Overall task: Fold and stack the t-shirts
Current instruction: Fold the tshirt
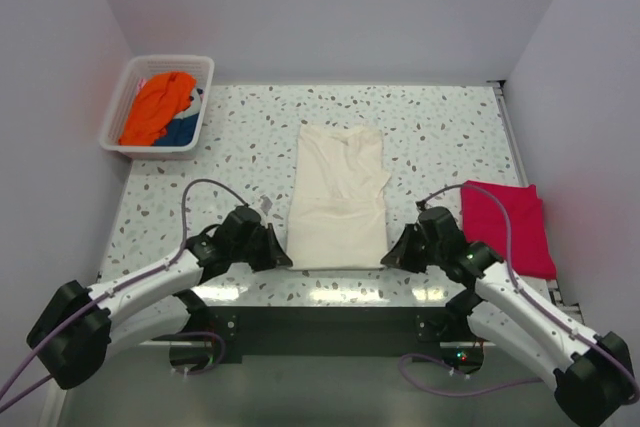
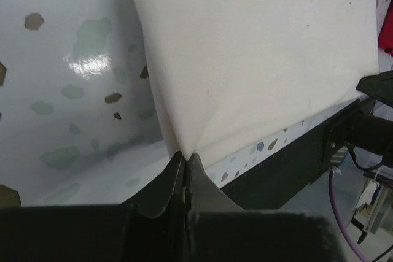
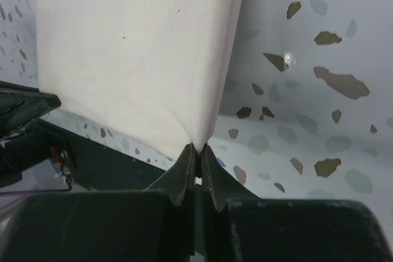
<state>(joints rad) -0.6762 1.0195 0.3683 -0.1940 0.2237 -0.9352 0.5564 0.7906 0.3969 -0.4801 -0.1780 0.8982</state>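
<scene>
At 6 o'clock on the speckled terrazzo-patterned table (image 1: 250, 137), the left gripper (image 2: 186, 156) is clamped tight on the near-left corner of the folded cream-white cloth t-shirt (image 1: 340, 197). Its black jaws are pressed together and the cloth rises to a peak between them. The right gripper (image 3: 198, 148) pinches the near-right corner the same way. How much fabric sits inside either pinch is hidden by the fingers, and from above the gripper bodies cover both corners. The cream shirt lies as a long rectangle from the near edge toward 12 o'clock, its far end creased and hard to read. At about 4 o'clock a folded crimson-red cloth t-shirt (image 1: 510, 222) lies flat, its near-left part covered by the right arm. Far off at 10 o'clock a white slatted plastic basket (image 1: 170, 59) holds a crumpled orange cloth t-shirt (image 1: 160, 102) lying over a mostly buried blue cloth t-shirt (image 1: 180, 133).
</scene>
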